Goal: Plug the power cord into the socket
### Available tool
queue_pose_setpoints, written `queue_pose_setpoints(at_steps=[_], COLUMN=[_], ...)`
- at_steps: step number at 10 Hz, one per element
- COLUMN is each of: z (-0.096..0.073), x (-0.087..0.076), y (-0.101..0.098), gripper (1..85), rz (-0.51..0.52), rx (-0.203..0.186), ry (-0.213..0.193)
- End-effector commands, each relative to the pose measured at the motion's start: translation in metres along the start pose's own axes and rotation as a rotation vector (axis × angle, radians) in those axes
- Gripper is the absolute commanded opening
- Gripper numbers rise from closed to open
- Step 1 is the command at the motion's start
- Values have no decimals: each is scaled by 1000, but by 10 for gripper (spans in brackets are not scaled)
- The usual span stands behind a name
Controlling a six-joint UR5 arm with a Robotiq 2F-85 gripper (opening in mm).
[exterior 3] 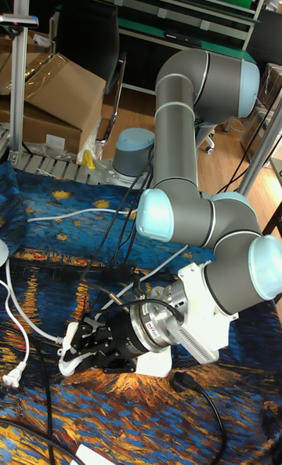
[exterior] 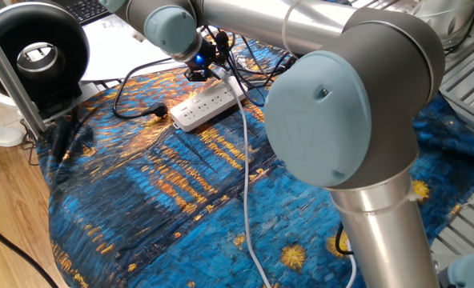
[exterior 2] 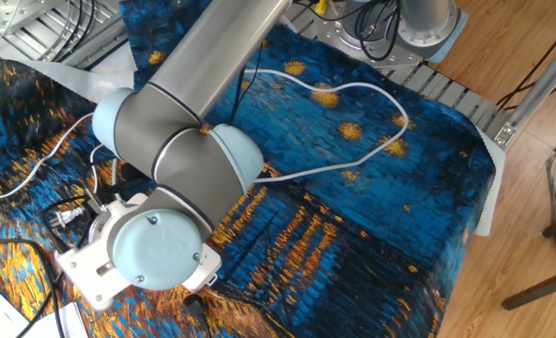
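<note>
We see our arm folded low over the tabletop (exterior: pixel 173 208), elbow joint looming large in one fixed view and the wrist reaching away toward the far side. Our gripper (exterior 3: pixel 78 346) points sideways and slightly down in the tall fixed view, its black fingers (exterior 3: pixel 86 338) drawn close together; whether they clamp anything we cannot tell.

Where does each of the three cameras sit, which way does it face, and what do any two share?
One fixed view: beside the arm's base, facing along the power cord to the socket.
The other fixed view: high overhead, looking down; arm hides the socket.
Tall fixed view: raised above the table, angled down, facing the gripper.
Shared: the cord and the arm.
</note>
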State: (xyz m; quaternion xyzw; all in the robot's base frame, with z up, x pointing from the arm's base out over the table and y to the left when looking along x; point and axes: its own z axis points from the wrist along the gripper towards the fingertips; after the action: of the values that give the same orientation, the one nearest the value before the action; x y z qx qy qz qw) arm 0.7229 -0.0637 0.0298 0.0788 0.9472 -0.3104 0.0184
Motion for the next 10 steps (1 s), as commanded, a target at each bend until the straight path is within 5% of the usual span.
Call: queue_pose_setpoints(at_steps=[1,8,10], z=[1,3,2], x=[1,2,3], y=[2,-2,-5], gripper=[323,230,13], rz=[2,-1,10], rx=[-9,5,11], ry=[0,-2,8])
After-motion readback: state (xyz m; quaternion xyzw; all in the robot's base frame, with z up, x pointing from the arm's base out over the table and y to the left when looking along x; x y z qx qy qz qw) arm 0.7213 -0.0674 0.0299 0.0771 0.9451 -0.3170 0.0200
